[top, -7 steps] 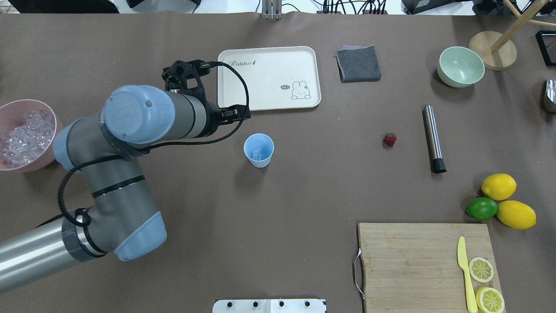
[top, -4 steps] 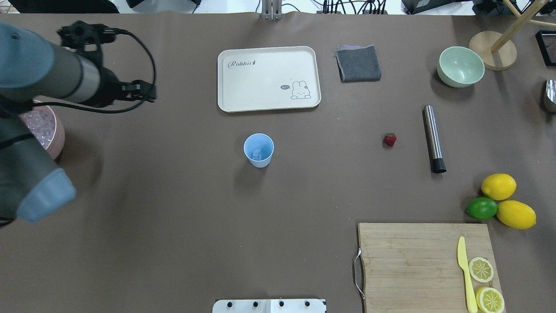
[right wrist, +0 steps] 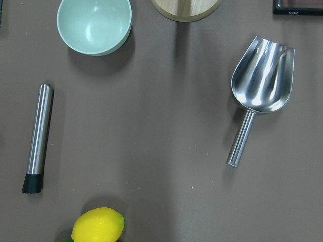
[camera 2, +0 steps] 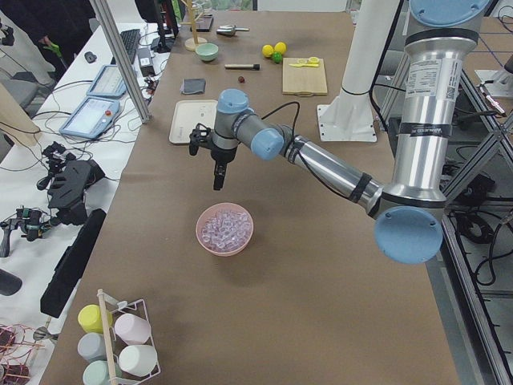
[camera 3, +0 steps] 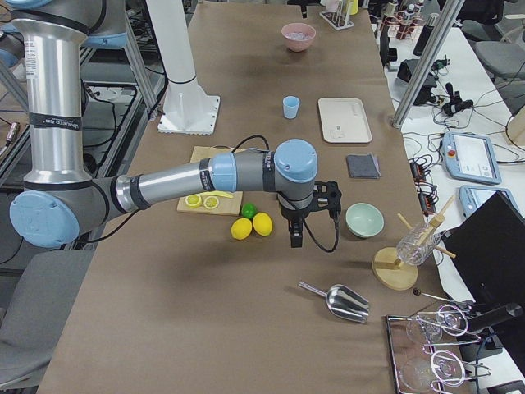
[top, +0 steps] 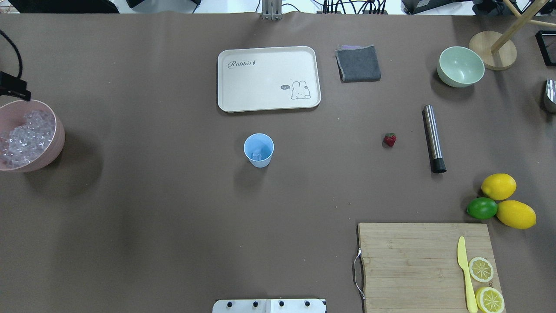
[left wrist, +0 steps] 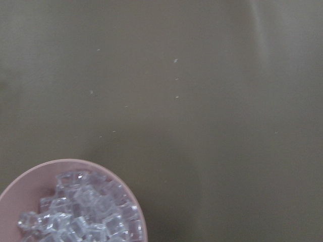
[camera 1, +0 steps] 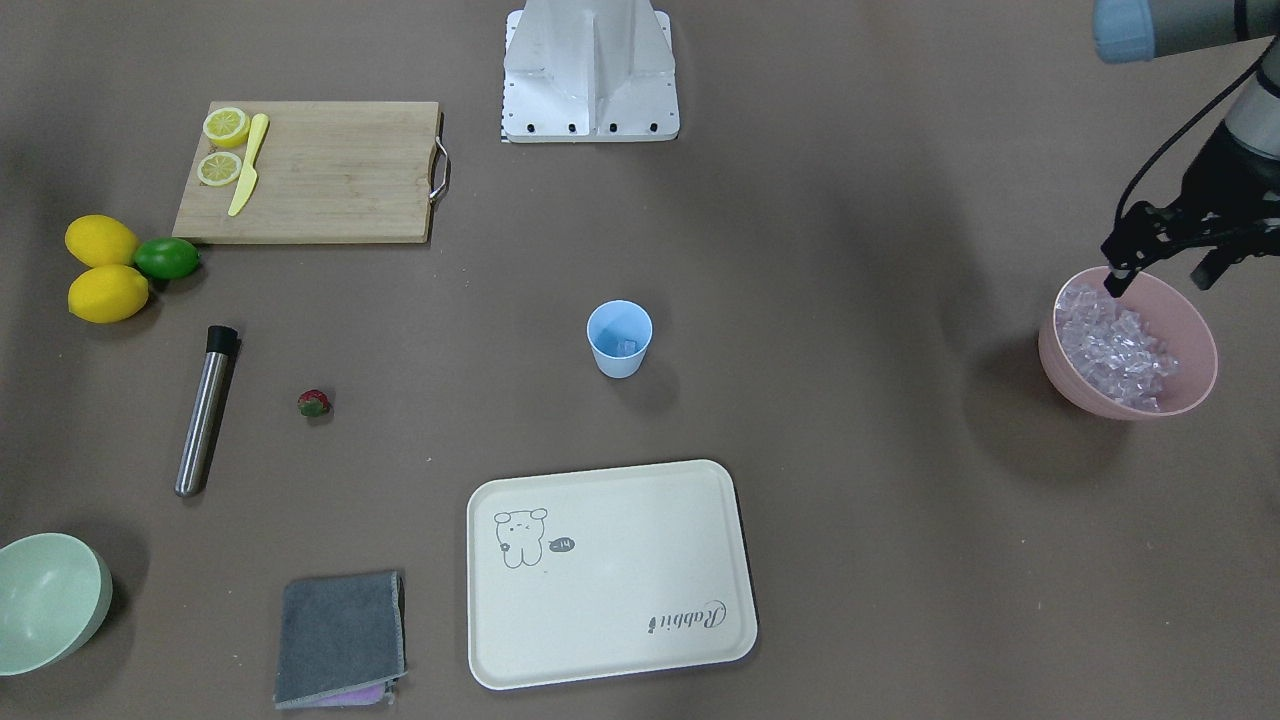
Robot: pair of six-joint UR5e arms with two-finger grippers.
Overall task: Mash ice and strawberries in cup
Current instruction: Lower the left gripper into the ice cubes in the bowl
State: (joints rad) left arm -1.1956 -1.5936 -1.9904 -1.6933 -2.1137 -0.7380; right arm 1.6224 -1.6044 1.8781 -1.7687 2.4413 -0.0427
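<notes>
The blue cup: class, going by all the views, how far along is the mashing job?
Done: some ice lies in the cup. In hand: the left gripper hangs by the pink bowl holding more ice. Left: the strawberry and steel muddler lie untouched on the table.

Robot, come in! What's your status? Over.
Left hand open over pink bowl of ice; right hand unclear. Cup holds ice, strawberry not in yet. Nothing blocks the cup.

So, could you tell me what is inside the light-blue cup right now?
Clear ice lies at the bottom of the cup; its wall hides how many pieces. The strawberry is outside, on the table.
</notes>
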